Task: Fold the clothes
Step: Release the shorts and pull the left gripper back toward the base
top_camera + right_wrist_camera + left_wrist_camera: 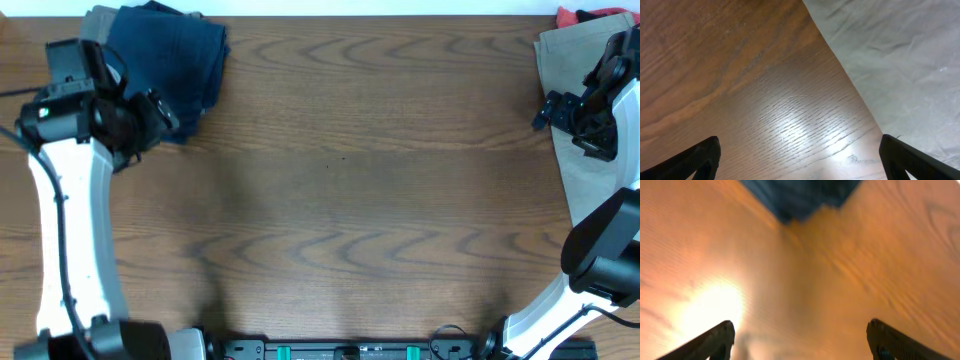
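We see grey shorts lengthwise along the table's right edge — under the right gripper, jaws spread, empty. Left gripper likewise.

Passage is offered across the middle of the table; its far-left corner is blocked by navy shorts, its right edge by khaki shorts.
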`<state>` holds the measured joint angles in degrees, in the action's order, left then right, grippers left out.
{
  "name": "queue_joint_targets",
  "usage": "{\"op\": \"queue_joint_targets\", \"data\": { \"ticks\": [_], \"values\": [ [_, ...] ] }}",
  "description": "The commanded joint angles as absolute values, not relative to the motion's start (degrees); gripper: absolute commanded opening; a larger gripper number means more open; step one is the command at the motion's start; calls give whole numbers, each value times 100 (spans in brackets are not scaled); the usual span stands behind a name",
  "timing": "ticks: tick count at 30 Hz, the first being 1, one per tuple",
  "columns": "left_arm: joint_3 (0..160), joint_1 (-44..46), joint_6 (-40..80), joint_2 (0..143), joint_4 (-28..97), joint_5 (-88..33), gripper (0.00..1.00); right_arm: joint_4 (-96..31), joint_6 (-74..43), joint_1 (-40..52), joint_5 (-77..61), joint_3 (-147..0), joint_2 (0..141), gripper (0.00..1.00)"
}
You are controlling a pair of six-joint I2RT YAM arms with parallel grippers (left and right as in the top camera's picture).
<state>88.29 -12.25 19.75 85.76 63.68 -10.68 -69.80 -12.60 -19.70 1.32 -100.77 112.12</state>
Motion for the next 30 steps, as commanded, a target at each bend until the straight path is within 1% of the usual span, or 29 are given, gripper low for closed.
{"op": "queue_joint_targets", "data": {
  "ticks": [1,7,9,10,12,15,20,23,30],
  "values": [
    [8458,-1074,1994,7931,6499,-1496,86,-6987,-1323,-1986,169,-10141,11159,99],
    [7048,-489,2014,6326,6318,-1608,86,-6987,-1323,-1986,169,-10141,11159,99],
    [6622,-287,2189,5826,6322,-1608,96,-6987,-1323,-1986,169,-10138,11159,99],
    [6416,-198,2314,5586,6353,-1608,98,-6987,-1323,-1986,169,-10141,11159,99],
    [6066,-58,2536,5148,6486,-1608,98,-6987,-1323,-1986,169,-10141,11159,99],
    [5835,-3,2561,4722,6908,-1605,98,-6987,-1323,-1986,169,-10141,11159,99],
    [5830,-3,2545,4462,7448,-1590,98,-6987,-1323,-1986,169,-10141,11159,99],
    [5830,-3,2429,4466,7452,-1192,98,-6987,-1323,-1986,169,-10141,11159,99],
    [5830,-3,2429,4486,7437,-1194,98,-6987,-1323,-1986,169,-10138,11159,99]
  ]
}}
